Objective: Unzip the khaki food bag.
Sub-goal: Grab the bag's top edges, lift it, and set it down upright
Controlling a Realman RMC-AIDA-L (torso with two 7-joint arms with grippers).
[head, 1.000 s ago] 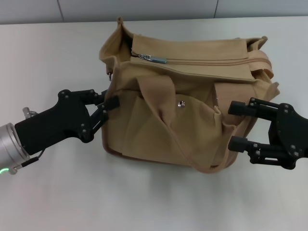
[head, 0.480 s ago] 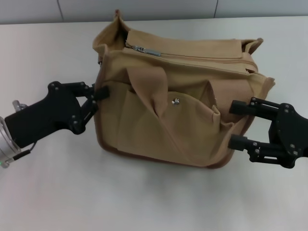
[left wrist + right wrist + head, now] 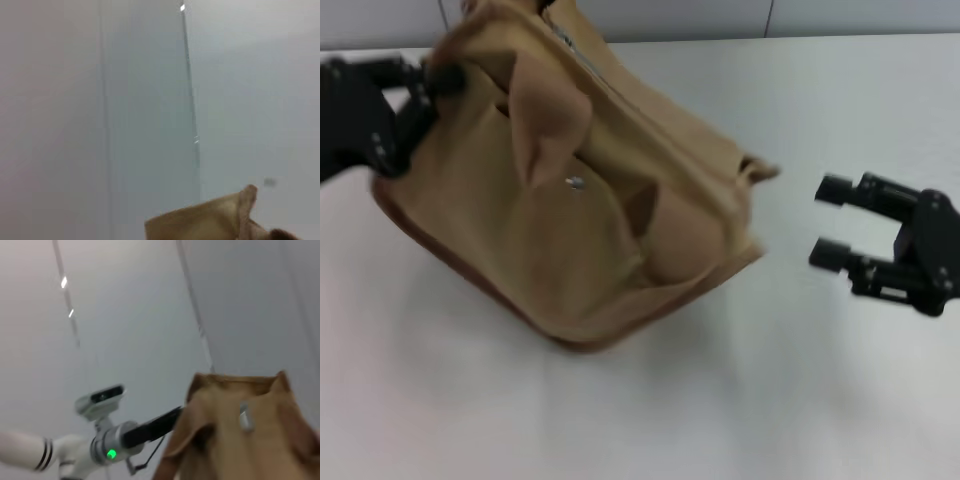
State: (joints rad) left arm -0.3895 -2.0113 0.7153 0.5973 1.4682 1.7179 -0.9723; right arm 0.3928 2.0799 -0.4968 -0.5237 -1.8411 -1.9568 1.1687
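head view: tan bag [image 3: 570, 190] tilted, upper left of frame.
left claw [image 3: 415, 85] clamped on bag's upper-left corner; right claw [image 3: 832, 222] fingers apart, mid right, clear of bag.

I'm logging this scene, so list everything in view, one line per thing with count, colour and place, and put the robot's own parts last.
khaki food bag: one, tan with brown bottom trim, on the left half of the table, tilted with its left end raised.
snap: one, silver, on the bag's front pocket.
table: one, white, under everything.
wall: one, grey, panelled, behind the table.
left pincer: one, black, at the bag's upper left corner, shut on it.
right pincer: one, black, open, above the table to the right of the bag, apart from it.
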